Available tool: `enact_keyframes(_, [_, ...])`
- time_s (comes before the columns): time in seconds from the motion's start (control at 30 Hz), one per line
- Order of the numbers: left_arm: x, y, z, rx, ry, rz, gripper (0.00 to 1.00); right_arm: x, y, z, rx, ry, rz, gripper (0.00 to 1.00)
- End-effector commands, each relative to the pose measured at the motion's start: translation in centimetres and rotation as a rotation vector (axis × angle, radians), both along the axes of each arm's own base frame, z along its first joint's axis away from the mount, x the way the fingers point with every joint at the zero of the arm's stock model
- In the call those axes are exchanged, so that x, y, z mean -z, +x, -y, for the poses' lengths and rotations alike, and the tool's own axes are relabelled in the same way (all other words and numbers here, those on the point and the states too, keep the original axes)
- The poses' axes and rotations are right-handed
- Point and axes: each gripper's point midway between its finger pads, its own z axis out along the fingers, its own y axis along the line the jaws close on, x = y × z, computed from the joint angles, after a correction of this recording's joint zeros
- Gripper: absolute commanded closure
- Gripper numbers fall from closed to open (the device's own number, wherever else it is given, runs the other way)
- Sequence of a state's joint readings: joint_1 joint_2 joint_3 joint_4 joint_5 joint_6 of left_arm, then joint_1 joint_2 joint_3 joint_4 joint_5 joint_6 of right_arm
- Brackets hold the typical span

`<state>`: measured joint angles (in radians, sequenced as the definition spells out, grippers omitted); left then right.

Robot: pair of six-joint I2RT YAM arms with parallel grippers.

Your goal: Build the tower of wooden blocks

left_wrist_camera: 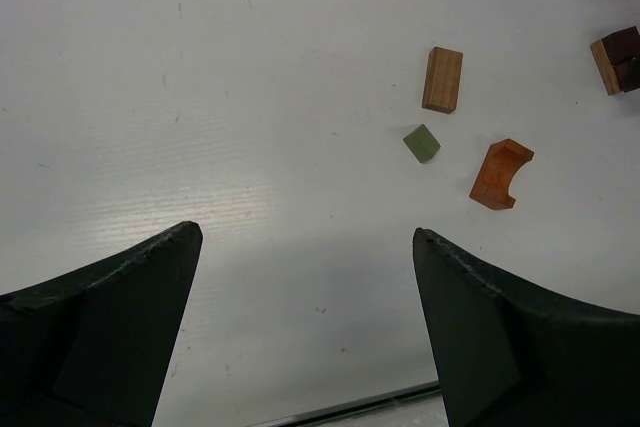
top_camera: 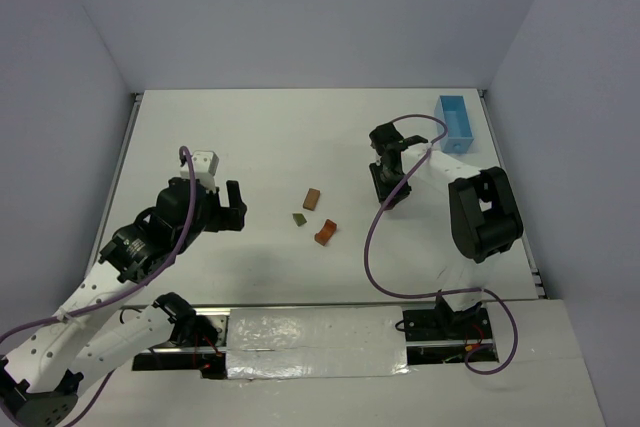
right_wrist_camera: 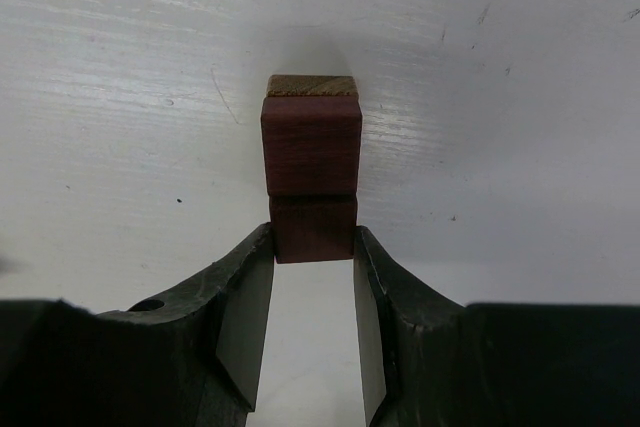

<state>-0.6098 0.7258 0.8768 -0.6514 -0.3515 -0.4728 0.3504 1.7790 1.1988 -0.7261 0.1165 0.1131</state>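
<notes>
a white table (top_camera: 280, 137) fills the overhead view, walled in by pale panels. the left arm (top_camera: 110, 277) reaches in from the near left corner, and the right arm (top_camera: 480, 212) bends over the right half of the table. a light blue tray (top_camera: 455, 122) sits at the far right edge, well apart from everything else. the left gripper (left_wrist_camera: 307, 237) hangs above bare table left of centre, its jaws spread wide with nothing between them. the right gripper (right_wrist_camera: 313, 237) points down at the table right of centre, its jaws drawn in on a dark reddish-brown block (right_wrist_camera: 313, 229), with each inner pad pressed against one side of it. this is where the wood block tower (right_wrist_camera: 311, 142) stands so far. a second block of the same colour touches the held one just beyond it, and a thin tan edge shows past that. from the wrist view it is not clear whether these pieces are stacked or set end to end. three loose pieces lie near the middle of the table, between the two arms: a tan oblong block (left_wrist_camera: 442, 78), an orange arch-shaped block (left_wrist_camera: 501, 174) near it, and a small olive-green block (left_wrist_camera: 421, 143) between them, none touching.
</notes>
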Motion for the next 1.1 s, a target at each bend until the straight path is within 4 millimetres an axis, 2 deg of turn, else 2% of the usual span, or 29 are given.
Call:
enact_keyframes(0.0, [-0.5, 0.43, 0.59, 0.024, -0.007, 0.025, 0.01, -0.82, 1.43, -0.14, -0.002, 0.0, 0.037, 0.63])
enact_keyframes(0.5, [-0.36, 0.45, 0.61, 0.026, -0.003, 0.021, 0.0, -0.86, 1.32, -0.88, -0.027, 0.035, 0.028, 0.62])
enact_keyframes(0.73, [-0.32, 0.44, 0.67, 0.029, -0.004, 0.019, 0.0, -0.55, 1.21, -0.63, -0.024, 0.027, 0.018, 0.62])
enact_keyframes(0.9, [-0.31, 0.46, 0.72, 0.031, -0.003, 0.02, 0.01, -0.6, 1.1, -0.59, -0.025, 0.022, 0.022, 0.59])
enact_keyframes(1.07, [-0.28, 0.44, 0.7, 0.031, -0.002, 0.018, 0.01, -0.67, 1.01, -0.51, -0.023, 0.019, 0.023, 0.5])
